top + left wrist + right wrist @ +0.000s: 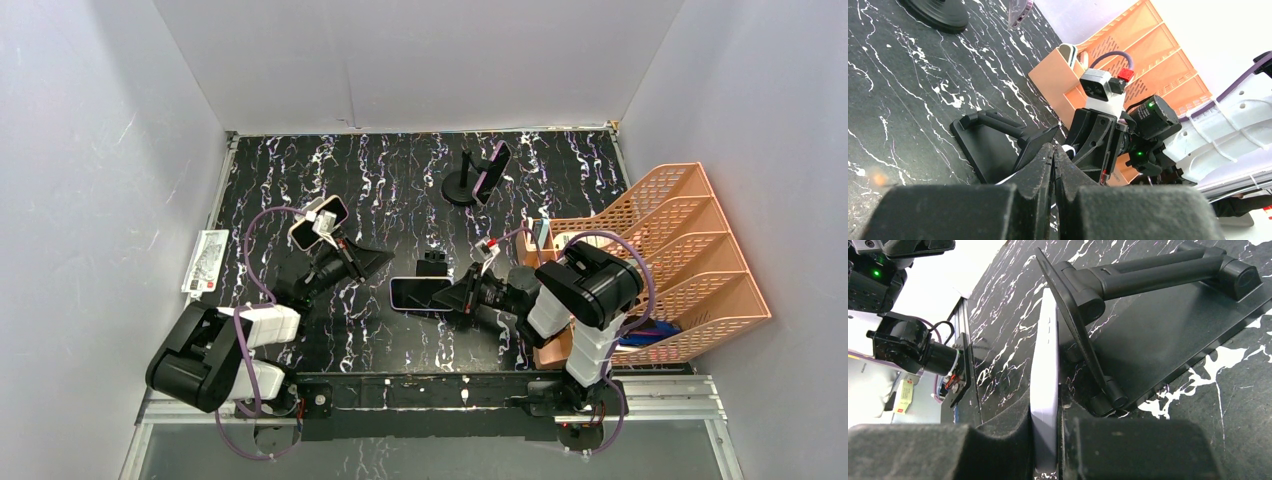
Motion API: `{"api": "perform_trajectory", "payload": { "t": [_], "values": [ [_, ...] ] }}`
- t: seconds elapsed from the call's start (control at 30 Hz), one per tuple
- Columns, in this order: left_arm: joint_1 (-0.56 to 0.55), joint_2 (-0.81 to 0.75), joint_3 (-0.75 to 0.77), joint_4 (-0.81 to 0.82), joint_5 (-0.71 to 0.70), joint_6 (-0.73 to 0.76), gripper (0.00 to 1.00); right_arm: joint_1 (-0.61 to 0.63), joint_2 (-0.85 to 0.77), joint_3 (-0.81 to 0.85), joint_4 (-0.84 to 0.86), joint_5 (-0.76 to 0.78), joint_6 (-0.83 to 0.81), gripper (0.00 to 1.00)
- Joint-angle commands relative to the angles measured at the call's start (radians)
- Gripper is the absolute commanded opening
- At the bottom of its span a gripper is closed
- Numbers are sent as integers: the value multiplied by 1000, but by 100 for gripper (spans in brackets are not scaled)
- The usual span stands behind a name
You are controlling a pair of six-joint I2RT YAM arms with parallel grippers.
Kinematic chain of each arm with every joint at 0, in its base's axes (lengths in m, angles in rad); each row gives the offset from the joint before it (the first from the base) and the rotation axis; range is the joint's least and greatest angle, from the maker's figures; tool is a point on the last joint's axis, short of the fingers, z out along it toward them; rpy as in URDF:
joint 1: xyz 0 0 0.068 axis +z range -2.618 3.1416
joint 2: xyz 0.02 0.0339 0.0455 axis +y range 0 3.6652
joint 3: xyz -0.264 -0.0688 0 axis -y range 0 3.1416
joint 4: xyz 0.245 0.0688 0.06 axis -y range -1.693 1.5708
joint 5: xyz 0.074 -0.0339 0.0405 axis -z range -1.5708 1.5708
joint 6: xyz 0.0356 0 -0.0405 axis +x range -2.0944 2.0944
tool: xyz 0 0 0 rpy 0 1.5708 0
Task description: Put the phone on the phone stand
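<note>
We judge the task well under way but not finished. Our right gripper (458, 297) is clamped on the phone (1044, 380), its fingers pressing on the front and back faces with the pale edge showing between them. The phone stand (432, 263) sits near the middle of the bench (300, 180). In the right wrist view the phone is right up against the stand's tilted back plate, close to parallel with it. We cannot tell whether the two actually touch. The phone's lower edge does not look seated on the small lip at the bottom of the plate.

Our left gripper (1054, 155) has its fingers pressed together on nothing and points toward the stand from the other side.

What seems left is to settle the phone onto the lip so that it leans on the plate, then let go and draw the right gripper clear without tipping anything.
</note>
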Motion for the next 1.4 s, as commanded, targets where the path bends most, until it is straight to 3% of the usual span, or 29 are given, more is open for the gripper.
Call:
{"api": "perform_trajectory", "payload": {
  "t": [0.0,0.5,1.03,1.37],
  "values": [
    [-7,3,5,38,-12,11,2,7,-17,-22,276,-15,-70,1],
    [-6,-24,-29,30,-112,43,3,-37,-277,-24,274,15,-165,1],
    [-6,-7,-24,30,-90,48,4,-220,-210,95,279,-232,-85,1],
    [-6,37,-8,30,-77,49,4,-230,-108,123,280,-293,-79,1]
  ]
}}
